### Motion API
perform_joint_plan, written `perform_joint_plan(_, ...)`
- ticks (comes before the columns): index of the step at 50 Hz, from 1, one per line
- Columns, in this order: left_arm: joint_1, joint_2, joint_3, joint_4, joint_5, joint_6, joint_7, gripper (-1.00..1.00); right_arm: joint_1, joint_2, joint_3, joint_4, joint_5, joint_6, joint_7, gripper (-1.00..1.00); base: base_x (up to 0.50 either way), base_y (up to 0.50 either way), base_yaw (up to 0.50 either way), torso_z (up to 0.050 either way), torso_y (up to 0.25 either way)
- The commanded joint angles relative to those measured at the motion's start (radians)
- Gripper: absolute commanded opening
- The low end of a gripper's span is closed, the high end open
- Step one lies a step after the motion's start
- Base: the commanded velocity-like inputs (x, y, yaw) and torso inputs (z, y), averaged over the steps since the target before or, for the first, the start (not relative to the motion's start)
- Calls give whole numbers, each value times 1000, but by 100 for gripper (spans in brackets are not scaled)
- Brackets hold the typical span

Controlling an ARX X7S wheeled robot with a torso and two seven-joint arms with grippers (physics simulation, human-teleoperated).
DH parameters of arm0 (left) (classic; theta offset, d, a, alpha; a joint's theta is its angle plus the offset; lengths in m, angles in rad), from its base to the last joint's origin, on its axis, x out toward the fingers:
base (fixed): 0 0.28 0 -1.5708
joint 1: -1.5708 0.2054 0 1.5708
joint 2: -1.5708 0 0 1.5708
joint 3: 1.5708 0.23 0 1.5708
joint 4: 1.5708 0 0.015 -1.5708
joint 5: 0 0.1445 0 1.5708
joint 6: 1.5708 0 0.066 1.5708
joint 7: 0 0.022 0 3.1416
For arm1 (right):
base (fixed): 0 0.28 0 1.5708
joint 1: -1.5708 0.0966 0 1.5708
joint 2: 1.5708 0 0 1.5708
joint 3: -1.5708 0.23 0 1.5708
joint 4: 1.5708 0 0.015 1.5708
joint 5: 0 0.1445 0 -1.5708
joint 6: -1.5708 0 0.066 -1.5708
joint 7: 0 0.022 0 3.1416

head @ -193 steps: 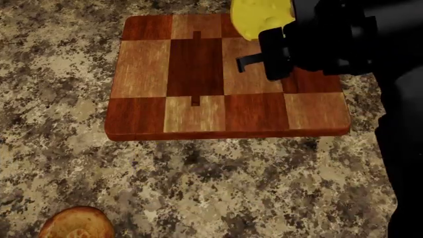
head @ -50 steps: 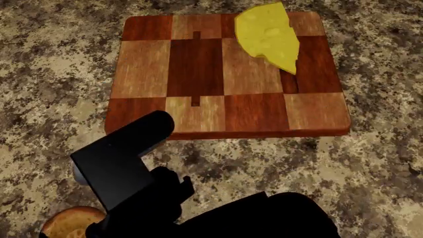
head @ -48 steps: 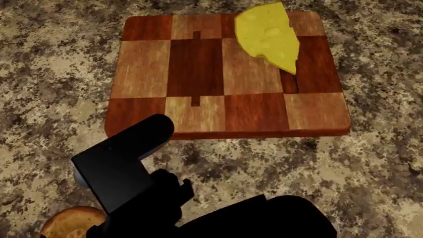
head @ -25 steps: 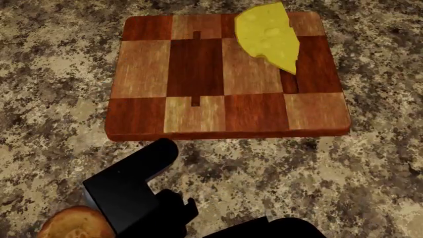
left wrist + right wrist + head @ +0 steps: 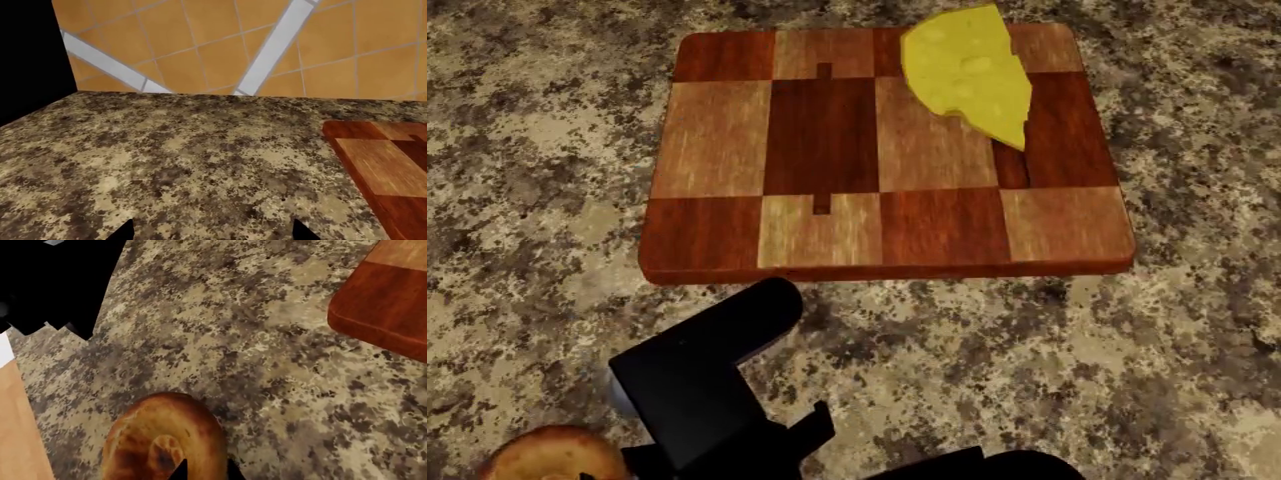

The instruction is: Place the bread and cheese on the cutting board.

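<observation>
No legible markings. Right gripper (image 5: 203, 471) low over bread (image 5: 163, 437); left gripper (image 5: 210, 232) over counter (image 5: 187, 165); finger spacing indeterminable.

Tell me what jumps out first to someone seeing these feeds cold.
The bright yellow cheese wedge grabs the eye, lying on the far right part of the checkered cutting board. Next is the black arm rising from the head view's lower edge over the speckled granite counter. The golden-brown bread still sits on the counter, off the board, close under the right wrist camera.
</observation>
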Motion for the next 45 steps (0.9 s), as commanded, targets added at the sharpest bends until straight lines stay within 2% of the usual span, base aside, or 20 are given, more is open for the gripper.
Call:
perform_joint_plan(1,-2,-2,8,3,-5,0,-7,100,74,34,16,-28,82,4,105,-100,0,0,0,0,0)
perform_joint_plan(11,1,-6,-3,1,-15,5,-12,100,187,67,50,-12,153,0,162,-100,0,0,0,0,0)
perform_joint_plan(18,-2,-8,-1,0,-19,5,-16,100,232,93,62,13,128,14,155,-100,0,0,0,0,0)
perform_joint_plan(29,-5,-11,-6,-2,-16,10,-26,100,289,130,73,115,-21,37,64,-100,0,0,0,0,0)
perform_joint_plan(40,-4,-10,15,-5,-5,17,-25,100,432,62,56,342,-194,13,-96,-100,0,0,0,0,0)
perform_joint_plan(45,-8,-13,12,0,-21,11,-32,100,481,30,16,519,-328,-34,-218,-100,0,0,0,0,0)
